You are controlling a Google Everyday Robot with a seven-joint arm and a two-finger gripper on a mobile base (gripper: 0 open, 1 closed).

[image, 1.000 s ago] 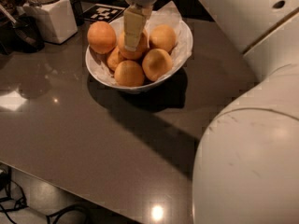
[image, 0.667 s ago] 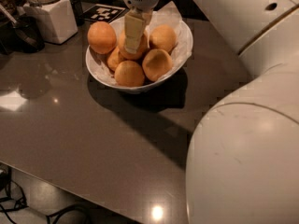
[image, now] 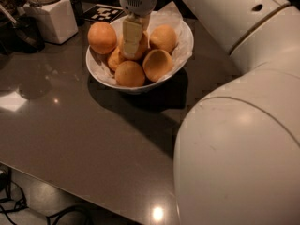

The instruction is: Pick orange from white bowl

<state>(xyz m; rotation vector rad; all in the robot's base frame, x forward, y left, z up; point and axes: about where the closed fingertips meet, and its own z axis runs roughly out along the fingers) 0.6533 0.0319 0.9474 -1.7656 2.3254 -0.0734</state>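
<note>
The white bowl (image: 183, 55), lined with crinkled white paper, stands on the dark table and holds several yellow-orange fruits. A big orange (image: 102, 37) rests at the bowl's left rim. Others lie at the front (image: 130, 74), the right front (image: 157, 64) and the back right (image: 163, 37). My gripper (image: 131, 50) comes straight down from above into the middle of the bowl. It sits on the middle orange (image: 140, 48), which it mostly hides.
A white square jar (image: 52, 18) stands at the back left next to dark objects (image: 23, 32). A black-and-white marker tag (image: 104, 13) lies behind the bowl. My large white arm (image: 243, 139) fills the right side. The table's front edge (image: 93, 196) runs diagonally, with cables on the floor below.
The gripper has stayed over the bowl's middle and sunk slightly lower among the oranges. The bulky arm link at the right has swung further left into view.
</note>
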